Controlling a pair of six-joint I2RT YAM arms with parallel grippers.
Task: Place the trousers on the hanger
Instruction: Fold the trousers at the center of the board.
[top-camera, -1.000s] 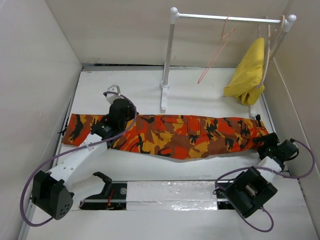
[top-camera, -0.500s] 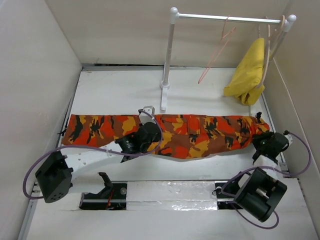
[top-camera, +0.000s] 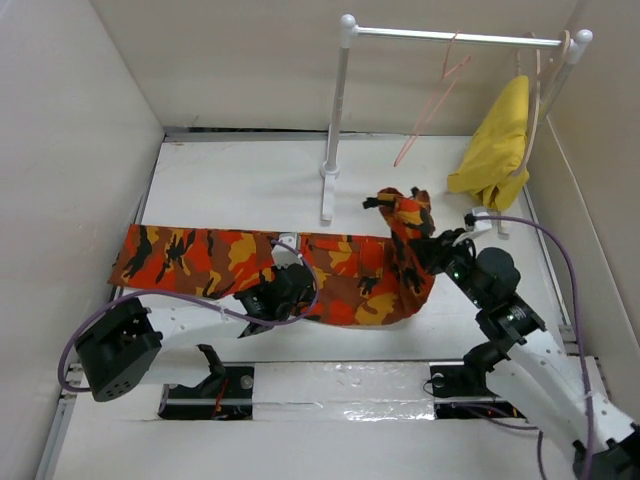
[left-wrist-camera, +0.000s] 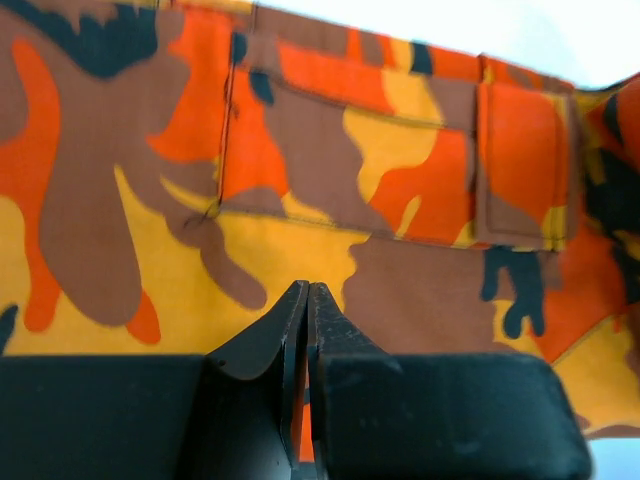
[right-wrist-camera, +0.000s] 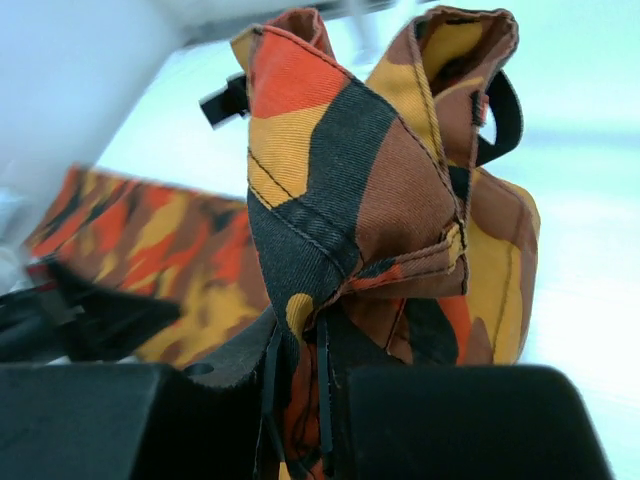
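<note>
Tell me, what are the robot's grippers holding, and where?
The right gripper pinches the trousers by their bunched, raised right end. The left gripper is shut over their middle; a hold there cannot be told.

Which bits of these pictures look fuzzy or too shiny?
Right wrist view: the trousers pinched in the right pincer look sharp; the cloth behind at left is blurry. Left wrist view: top right corner washes out white. Top view: clear, with glare on the shiny strip.
</note>
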